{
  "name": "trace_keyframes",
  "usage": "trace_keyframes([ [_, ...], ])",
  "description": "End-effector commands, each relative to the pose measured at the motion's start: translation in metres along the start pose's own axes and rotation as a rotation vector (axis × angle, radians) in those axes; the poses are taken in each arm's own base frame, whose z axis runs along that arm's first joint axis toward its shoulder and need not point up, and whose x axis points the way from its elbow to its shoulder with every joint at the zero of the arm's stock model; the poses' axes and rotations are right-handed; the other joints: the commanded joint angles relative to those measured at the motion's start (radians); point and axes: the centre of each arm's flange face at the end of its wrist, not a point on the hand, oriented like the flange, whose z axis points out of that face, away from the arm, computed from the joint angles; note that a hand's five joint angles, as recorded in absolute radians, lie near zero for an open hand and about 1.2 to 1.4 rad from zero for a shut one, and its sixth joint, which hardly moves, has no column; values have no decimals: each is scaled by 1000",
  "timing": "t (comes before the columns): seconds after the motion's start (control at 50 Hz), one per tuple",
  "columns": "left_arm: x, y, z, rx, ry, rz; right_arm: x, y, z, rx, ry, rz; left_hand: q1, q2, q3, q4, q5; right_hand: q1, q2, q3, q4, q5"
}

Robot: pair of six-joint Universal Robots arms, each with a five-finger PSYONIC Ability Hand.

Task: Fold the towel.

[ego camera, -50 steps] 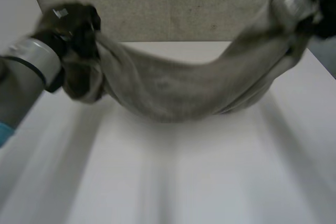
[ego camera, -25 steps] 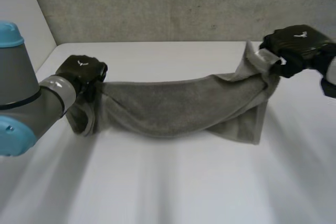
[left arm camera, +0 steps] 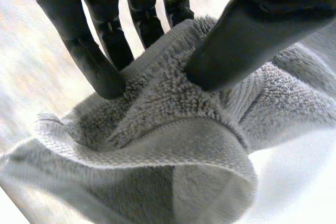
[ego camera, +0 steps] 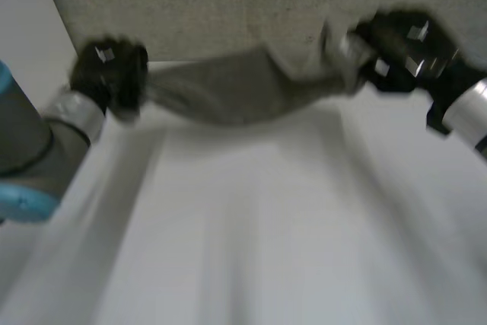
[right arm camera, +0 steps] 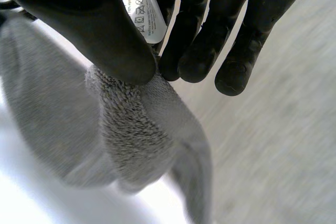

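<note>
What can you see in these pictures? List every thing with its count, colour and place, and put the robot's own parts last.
towel: one, grey, hanging between the two hands over the table's far side
care label: one, white, on the towel's end at the right hand's fingers
table: one, white, below the towel
wall: one, speckled grey, behind the table
left hand: one, black, pinching one towel end
right hand: one, black, pinching the other end
left arm, right arm: two, grey, at either side

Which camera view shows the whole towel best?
The head view: the towel spans from the left hand to the right hand, sagging in between. The left wrist view shows one end pinched between thumb and fingers; the right wrist view shows the other end, with its care label, pinched likewise.
</note>
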Motion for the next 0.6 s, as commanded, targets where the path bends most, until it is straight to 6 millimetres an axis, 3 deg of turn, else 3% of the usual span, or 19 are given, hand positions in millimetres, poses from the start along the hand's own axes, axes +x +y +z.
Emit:
trace_keyframes([
  [0.02, 23, 78, -34, -242, 143, 182, -19, 70, -29, -336, -89, -56, -436, -470, -501, -498, -655, 99, 102, 67, 68, 83],
  [0.16, 29, 82, -44, -264, 169, 228, 0, 81, -40, -468, -10, -70, -592, -626, -657, -654, -811, 99, 102, 67, 68, 83],
  [0.2, 29, 80, -45, -262, 168, 228, 2, 80, -40, -478, 21, -85, -645, -679, -711, -707, -865, -9, -6, -41, -39, -24],
  [0.24, 29, 71, -45, -238, 160, 234, 5, 73, -41, -478, 68, -112, -776, -810, -842, -839, -996, -520, -517, -552, -550, -535],
  [0.26, 29, 71, -45, -238, 160, 234, 5, 73, -41, -478, 68, -112, -777, -811, -843, -839, -997, -523, -520, -555, -553, -538],
  [0.28, 28, 65, -46, -222, 155, 236, 6, 71, -43, -476, 83, -121, -815, -849, -880, -877, -1034, -819, -816, -851, -850, -835],
  [0.3, 28, 65, -46, -222, 155, 236, 6, 71, -43, -476, 83, -121, -815, -849, -881, -877, -1035, -822, -819, -854, -853, -838],
  [0.32, 27, 61, -47, -211, 150, 236, 5, 68, -44, -471, 93, -130, -827, -861, -892, -889, -1046, -1063, -1060, -1095, -1094, -1079],
  [0.34, 27, 58, -48, -204, 148, 230, 3, 66, -46, -468, 97, -133, -833, -867, -898, -895, -1052, -1123, -1120, -1155, -1153, -1139],
  [0.48, 27, 56, -48, -203, 135, 161, -15, 55, -49, -412, 76, -147, -1026, -1060, -1092, -1088, -1246, -1123, -1120, -1155, -1153, -1139],
  [0.6, 23, 56, -46, -215, 91, 90, -38, 36, -58, -342, 66, -190, -1047, -1081, -1113, -1109, -1267, -1123, -1120, -1155, -1153, -1139],
])
